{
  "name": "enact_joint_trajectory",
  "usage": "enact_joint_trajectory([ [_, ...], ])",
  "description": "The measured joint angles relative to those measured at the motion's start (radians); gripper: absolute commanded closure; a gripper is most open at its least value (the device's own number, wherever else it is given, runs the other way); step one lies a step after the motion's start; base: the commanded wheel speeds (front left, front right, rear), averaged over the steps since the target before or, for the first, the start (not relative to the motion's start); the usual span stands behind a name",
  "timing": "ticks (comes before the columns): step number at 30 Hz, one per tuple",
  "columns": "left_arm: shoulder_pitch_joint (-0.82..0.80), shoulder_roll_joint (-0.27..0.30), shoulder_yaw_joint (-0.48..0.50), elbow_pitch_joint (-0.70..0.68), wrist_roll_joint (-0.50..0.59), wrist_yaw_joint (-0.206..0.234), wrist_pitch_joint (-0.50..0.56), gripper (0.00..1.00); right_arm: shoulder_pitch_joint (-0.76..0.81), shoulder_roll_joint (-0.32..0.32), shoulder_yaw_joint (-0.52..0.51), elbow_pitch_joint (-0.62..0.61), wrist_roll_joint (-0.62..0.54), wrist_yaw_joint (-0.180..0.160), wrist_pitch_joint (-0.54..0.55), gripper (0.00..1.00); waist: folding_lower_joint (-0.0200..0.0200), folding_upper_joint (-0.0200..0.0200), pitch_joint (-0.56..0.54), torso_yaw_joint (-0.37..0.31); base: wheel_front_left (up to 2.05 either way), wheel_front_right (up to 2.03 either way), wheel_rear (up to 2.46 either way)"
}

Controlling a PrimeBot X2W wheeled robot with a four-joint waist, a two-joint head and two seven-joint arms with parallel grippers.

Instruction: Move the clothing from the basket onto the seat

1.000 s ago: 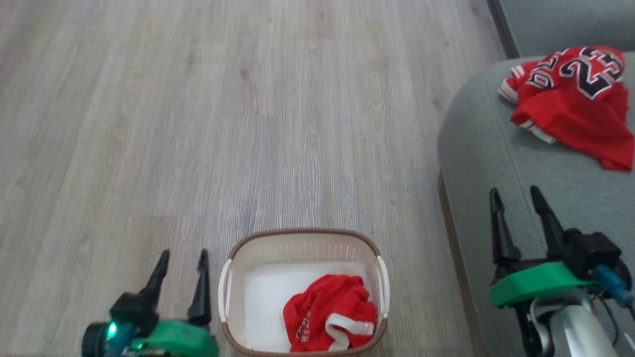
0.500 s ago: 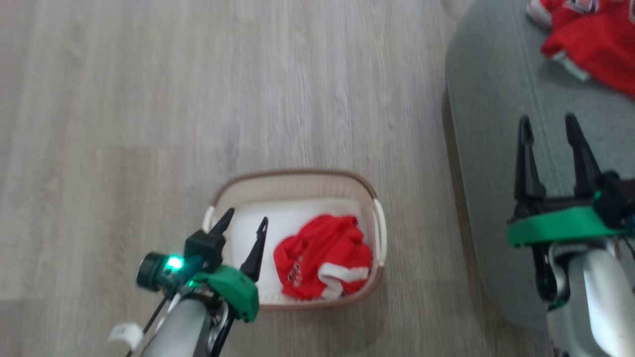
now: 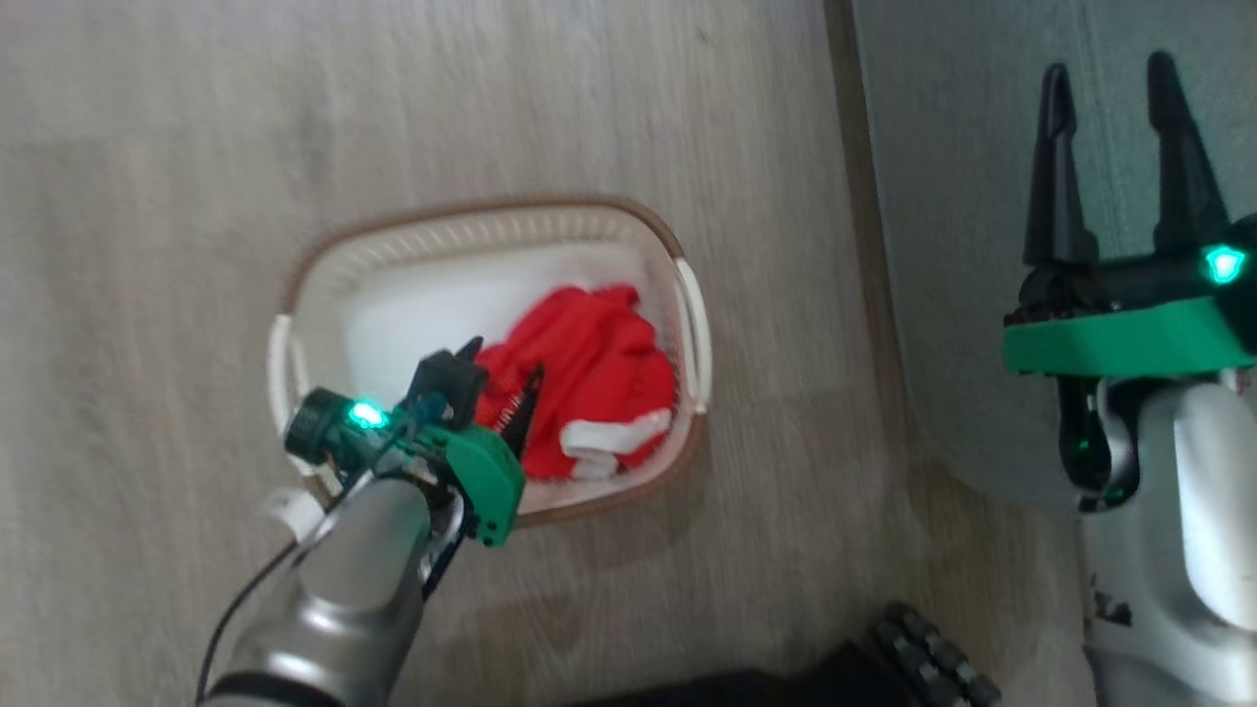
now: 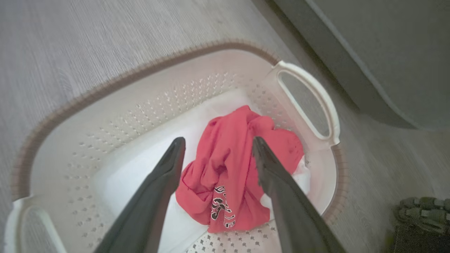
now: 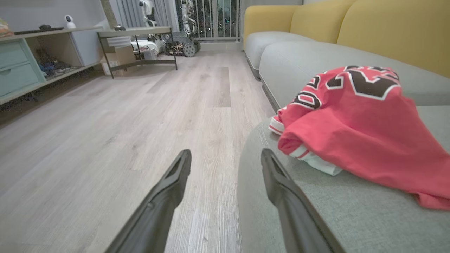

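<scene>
Red garment (image 3: 589, 378) (image 4: 232, 175) lies crumpled in the basket (image 3: 471, 218) (image 4: 105, 88), against the side nearest the seat, white trim showing, black-and-white lettering on one fold. The rest of the basket bottom is bare white. Basket sits on the wood floor (image 3: 177, 147), just beside the seat (image 3: 943, 196) (image 5: 316, 218), not touching it.

Left gripper (image 3: 503, 358) (image 4: 218, 140) is down inside the basket rim, over the garment, fingers spread apart with nothing between them. From the wrist view the tips straddle the heap; can't tell if they touch cloth.

A red jersey (image 5: 355, 123) with big black-and-white lettering and striped trim lies on the seat cushion, near its rounded corner.

Right gripper (image 3: 1110, 64) (image 5: 225, 151) hangs over the seat edge, fingers apart, empty, near the jersey but clear of it.

Further off: yellow back cushions (image 5: 386, 31), a dark-framed low table (image 5: 137, 33), a shelf unit with teal drawers (image 5: 14, 66).
</scene>
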Motion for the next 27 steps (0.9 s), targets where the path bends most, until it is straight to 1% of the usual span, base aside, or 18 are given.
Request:
enact_joint_trajectory([
  [2, -0.041, 0.0, -0.015, 0.055, -0.008, 0.001, 0.0, 0.0, -0.013, 0.0, 0.003, -0.013, 0.006, 0.0, 0.0, 0.0, 0.0, 0.0, 0.043, -0.019, 0.0, 0.0, 0.0],
  [3, -0.077, -0.001, -0.025, 0.109, -0.008, 0.0, 0.0, 0.0, -0.026, 0.0, 0.004, -0.027, 0.013, 0.0, 0.0, 0.0, 0.0001, 0.0, 0.084, -0.037, 0.0, 0.0, 0.0],
  [7, -0.144, -0.001, -0.043, 0.197, -0.008, -0.011, 0.0, 0.0, -0.051, 0.0, 0.009, -0.05, 0.023, 0.0, 0.0, 0.0, 0.0001, 0.0, 0.157, -0.071, 0.0, 0.0, 0.0],
  [10, -0.196, -0.001, -0.051, 0.247, -0.009, -0.028, 0.0, 0.0, -0.063, 0.0, 0.017, -0.061, 0.029, 0.0, 0.0, 0.0, 0.0001, 0.0, 0.202, -0.093, 0.0, 0.0, 0.0],
  [17, -0.259, 0.0, -0.054, 0.32, -0.015, -0.028, 0.0, 0.0, -0.079, 0.0, 0.026, -0.075, 0.038, 0.0, 0.0, 0.0, 0.0001, 0.0, 0.266, -0.131, 0.0, 0.0, 0.0],
  [18, -0.262, 0.0, -0.055, 0.326, -0.018, -0.028, 0.0, 0.29, -0.079, 0.0, 0.027, -0.077, 0.038, 0.0, 0.0, 0.0, 0.0001, 0.0, 0.269, -0.134, 0.0, 0.0, 0.0],
  [19, -0.264, 0.0, -0.055, 0.332, -0.019, -0.028, 0.0, 0.67, -0.079, 0.0, 0.027, -0.078, 0.04, 0.0, 0.0, 0.0, 0.0001, 0.0, 0.271, -0.137, 0.0, 0.0, 0.0],
  [20, -0.267, 0.0, -0.058, 0.337, -0.019, -0.03, 0.0, 1.0, -0.079, 0.0, 0.027, -0.079, 0.044, 0.0, 0.0, 0.0, 0.0001, 0.0, 0.272, -0.137, 0.0, 0.0, 0.0],
  [27, -0.266, 0.0, -0.072, 0.325, -0.037, -0.044, 0.0, 1.0, -0.08, 0.0, 0.027, -0.064, 0.047, 0.0, 0.0, 0.0, 0.0, 0.0, 0.23, -0.126, 0.0, 0.0, 0.0],
])
